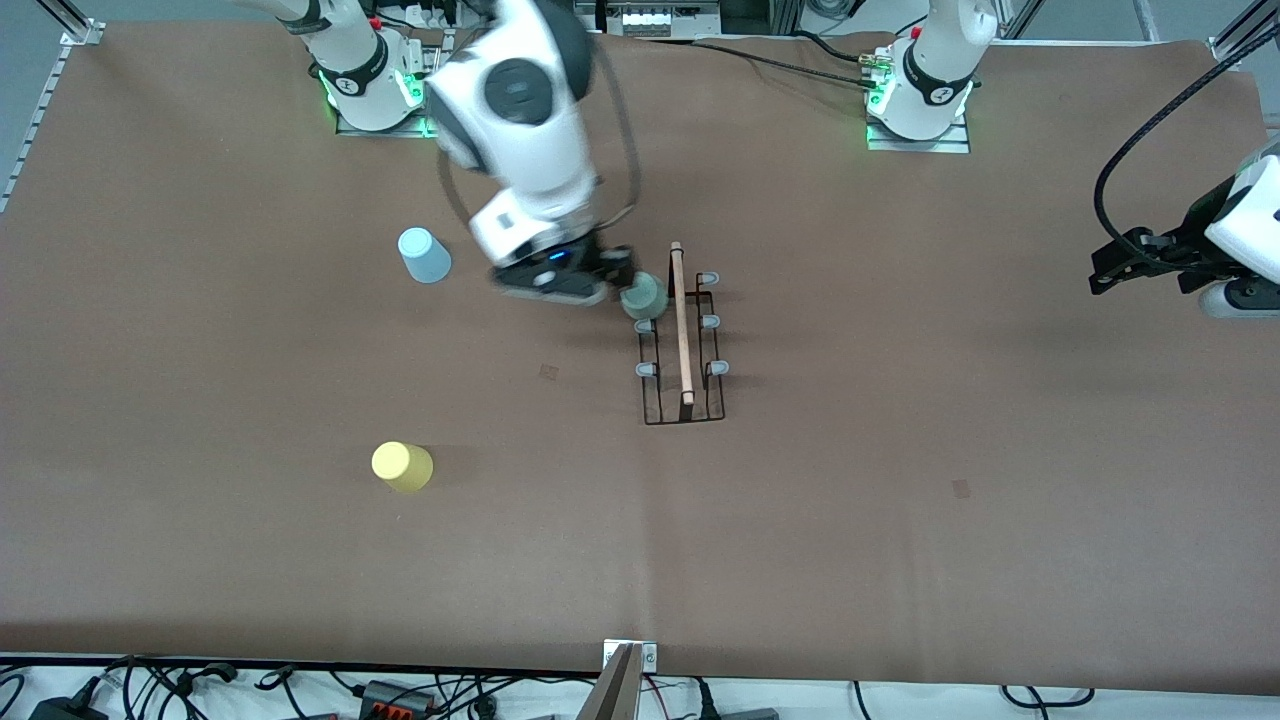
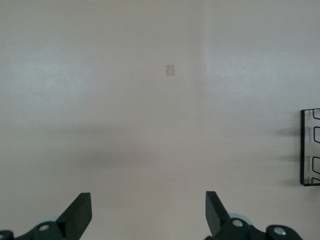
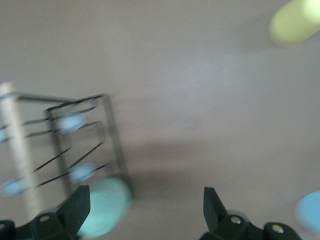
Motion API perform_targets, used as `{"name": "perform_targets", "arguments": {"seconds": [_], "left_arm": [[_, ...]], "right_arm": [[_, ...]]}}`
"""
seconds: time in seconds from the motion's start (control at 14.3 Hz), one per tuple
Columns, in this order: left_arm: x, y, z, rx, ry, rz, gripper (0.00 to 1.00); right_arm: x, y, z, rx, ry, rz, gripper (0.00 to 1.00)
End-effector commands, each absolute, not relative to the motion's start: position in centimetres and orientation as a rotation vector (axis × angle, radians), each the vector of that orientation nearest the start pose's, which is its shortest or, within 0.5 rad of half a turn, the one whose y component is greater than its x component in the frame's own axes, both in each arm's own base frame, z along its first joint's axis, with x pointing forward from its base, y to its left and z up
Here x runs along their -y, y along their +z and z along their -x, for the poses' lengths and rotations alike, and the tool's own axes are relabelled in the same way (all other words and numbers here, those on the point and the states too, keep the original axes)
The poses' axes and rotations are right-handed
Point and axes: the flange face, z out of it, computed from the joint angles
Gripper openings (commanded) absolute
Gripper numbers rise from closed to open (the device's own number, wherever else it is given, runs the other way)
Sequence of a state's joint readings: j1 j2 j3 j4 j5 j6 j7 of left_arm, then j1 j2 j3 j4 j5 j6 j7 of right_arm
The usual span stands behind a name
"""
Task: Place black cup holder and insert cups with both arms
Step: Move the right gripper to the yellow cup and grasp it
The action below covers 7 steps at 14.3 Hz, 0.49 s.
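- Right gripper (image 1: 612, 272), black with two fingers, hangs well above the table beside the rack; its fingers (image 3: 75, 210) are spread wide with nothing between them, and the grey-green cup sits just off one fingertip.
- Yellow tapered plastic cup (image 1: 402, 466) lies nearest the front camera, toward the right arm's end of the table, well apart from everything else.
- Thin black wire cup holder (image 1: 682, 345) with a light wooden rod handle (image 1: 681, 320) and pale blue-grey tipped pegs (image 1: 717, 368) stands upright mid-table, farther back than the yellow cup.
- Pale grey-green tapered cup (image 1: 645, 296) is on one of the holder's farthest pegs, on the side facing the right arm's end; it shows in the right wrist view (image 3: 102, 207) against the wire frame.
- Light blue tapered cup (image 1: 424, 255) sits farther back still, toward the right arm's end.
- Left gripper (image 1: 1115, 268) waits over the brown table surface (image 1: 900, 500) at the left arm's end, fingers (image 2: 77, 212) spread apart and empty.
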<state>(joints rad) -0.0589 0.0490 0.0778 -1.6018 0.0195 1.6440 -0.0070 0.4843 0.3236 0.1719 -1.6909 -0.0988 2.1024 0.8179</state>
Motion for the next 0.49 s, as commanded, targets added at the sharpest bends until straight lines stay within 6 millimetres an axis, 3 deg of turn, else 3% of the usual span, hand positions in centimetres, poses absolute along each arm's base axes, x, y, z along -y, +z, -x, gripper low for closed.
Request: {"name": "perform_targets", "arguments": {"seconds": [0.0, 0.14, 0.21, 0.42], "left_arm": [[-1.7, 59.6, -55.8, -0.030, -0.006, 3.126, 1.00], [-2.7, 59.6, -55.4, -0.059, -0.011, 3.129, 1.00], [-2.9, 59.6, -55.4, -0.052, -0.013, 3.129, 1.00], [-2.7, 59.9, -55.2, -0.054, -0.008, 3.129, 1.00]], "right_arm": [[-28.2, 40.4, -58.9, -0.003, -0.111, 3.159, 1.00], [-21.0, 37.7, -62.8, 0.133, -0.119, 3.166, 1.00], [-18.7, 36.5, -64.2, 0.191, -0.148, 3.148, 1.00], [-14.4, 31.2, -67.1, 0.184, -0.245, 3.122, 1.00]]}}
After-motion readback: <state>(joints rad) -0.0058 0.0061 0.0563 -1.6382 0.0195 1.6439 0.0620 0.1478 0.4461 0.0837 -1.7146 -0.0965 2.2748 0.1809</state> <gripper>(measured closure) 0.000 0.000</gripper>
